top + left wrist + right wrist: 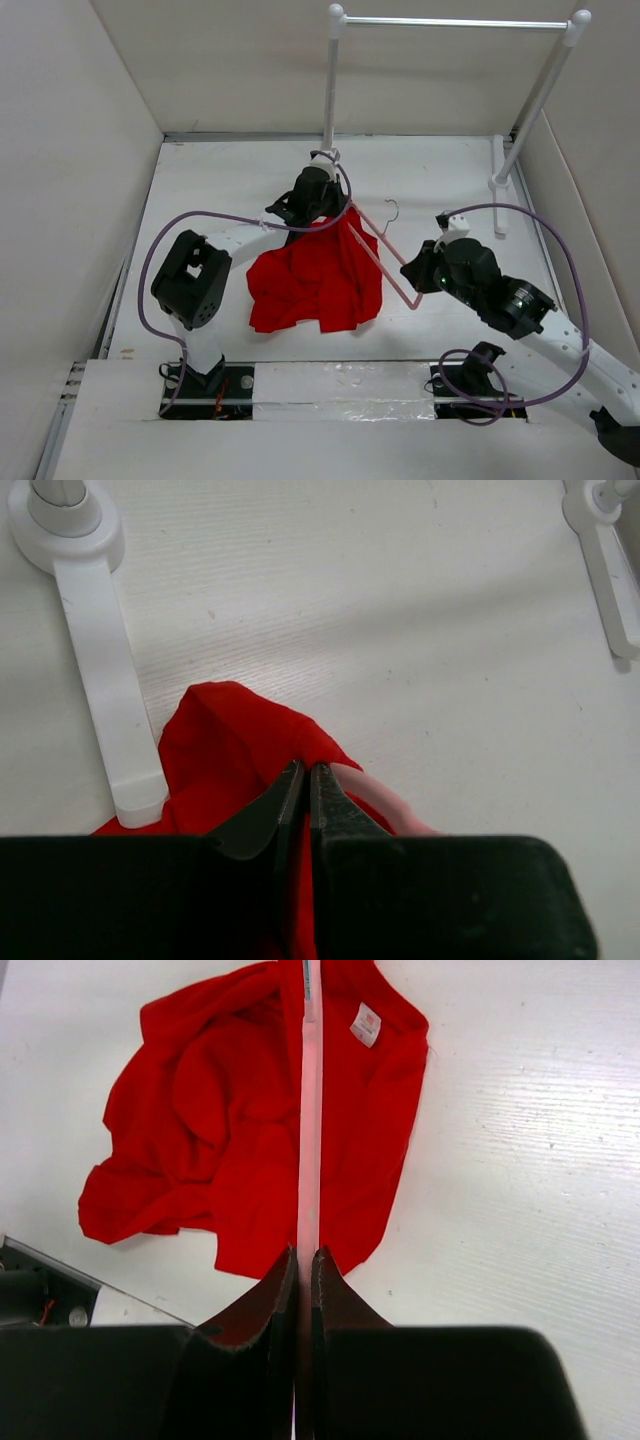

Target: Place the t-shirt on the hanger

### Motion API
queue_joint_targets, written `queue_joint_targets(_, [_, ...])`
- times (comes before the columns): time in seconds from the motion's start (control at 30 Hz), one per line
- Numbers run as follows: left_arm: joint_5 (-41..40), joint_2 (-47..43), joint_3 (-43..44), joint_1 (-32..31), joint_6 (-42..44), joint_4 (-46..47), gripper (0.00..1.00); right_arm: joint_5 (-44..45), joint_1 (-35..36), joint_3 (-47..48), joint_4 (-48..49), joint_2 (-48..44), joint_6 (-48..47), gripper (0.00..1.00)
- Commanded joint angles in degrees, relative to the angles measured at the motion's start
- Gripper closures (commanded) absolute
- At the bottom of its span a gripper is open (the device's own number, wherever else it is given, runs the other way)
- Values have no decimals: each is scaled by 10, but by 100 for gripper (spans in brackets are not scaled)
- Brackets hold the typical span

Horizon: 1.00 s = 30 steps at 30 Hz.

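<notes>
reaching in from the near-left corner with the left arm, elbow bent out toward the left edge, forearm angled to the middle of the worktop [200,170]. left gripper [305,772] tipped downward, jaws pressed together, pinching the top fold of the t-shirt [315,280], right beside the pink end of the hanger [310,1110]. stretching in from the near-right corner with the right arm, right gripper [303,1256] pointing toward the left edge, jaws clamped on the hanger's lower corner. t-shirt crumpled mid-worktop, white tag [366,1025] showing, hanger bar lying across it. foot of the rack [105,680] just beyond the cloth, toward the far edge.
</notes>
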Motion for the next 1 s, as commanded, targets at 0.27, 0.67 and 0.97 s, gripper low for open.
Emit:
queue_joint_targets(0.27, [59, -103, 11, -27, -4, -9, 100, 18, 59, -9, 149, 85, 11, 100])
queue_joint_targets(0.67, [164, -241, -13, -27, -23, -12, 100, 62, 65, -31, 427, 173, -13, 100])
queue_joint_targets(0.97, [215, -298, 4, -27, -9, -71, 100, -25, 31, -43, 593, 151, -48, 100])
